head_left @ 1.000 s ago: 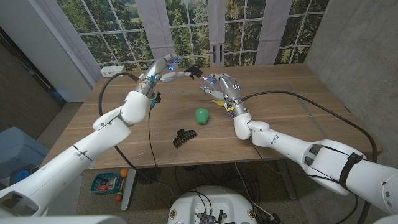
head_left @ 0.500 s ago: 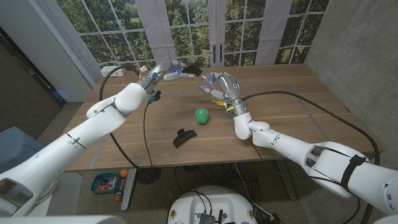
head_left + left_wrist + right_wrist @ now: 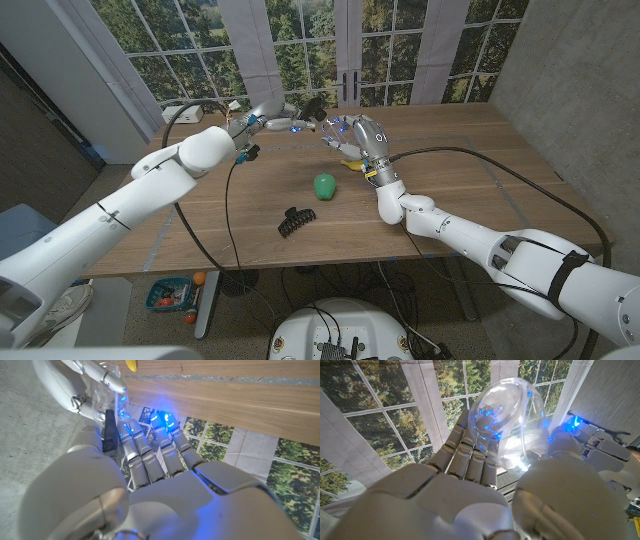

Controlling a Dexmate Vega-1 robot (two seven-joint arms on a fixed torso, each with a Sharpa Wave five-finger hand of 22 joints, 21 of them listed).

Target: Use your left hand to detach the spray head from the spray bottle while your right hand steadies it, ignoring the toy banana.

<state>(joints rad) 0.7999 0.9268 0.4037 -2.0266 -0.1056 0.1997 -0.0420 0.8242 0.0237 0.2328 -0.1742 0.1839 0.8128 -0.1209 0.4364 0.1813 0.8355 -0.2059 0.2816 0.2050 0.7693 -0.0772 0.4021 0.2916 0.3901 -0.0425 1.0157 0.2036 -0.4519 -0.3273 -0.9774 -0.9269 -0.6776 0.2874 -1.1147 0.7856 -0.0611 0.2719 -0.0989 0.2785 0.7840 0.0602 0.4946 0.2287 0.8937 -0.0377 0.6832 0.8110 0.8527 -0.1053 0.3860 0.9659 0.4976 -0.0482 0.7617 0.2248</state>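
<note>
My right hand holds the clear spray bottle above the far middle of the table, fingers and thumb wrapped round its body. The black spray head sits at the bottle's end, between my two hands. My left hand reaches in from the left and its fingers close on the spray head. Whether the head has come off the bottle cannot be told. The toy banana lies on the table under my right hand.
A green rounded object lies on the wooden table near the middle, and a black hair clip lies nearer the front edge. Cables run over the table on both sides. Windows stand behind the far edge.
My left hand has moved down and to the right, closer to the right hand at the spray head. The right hand and bottle have hardly moved.
</note>
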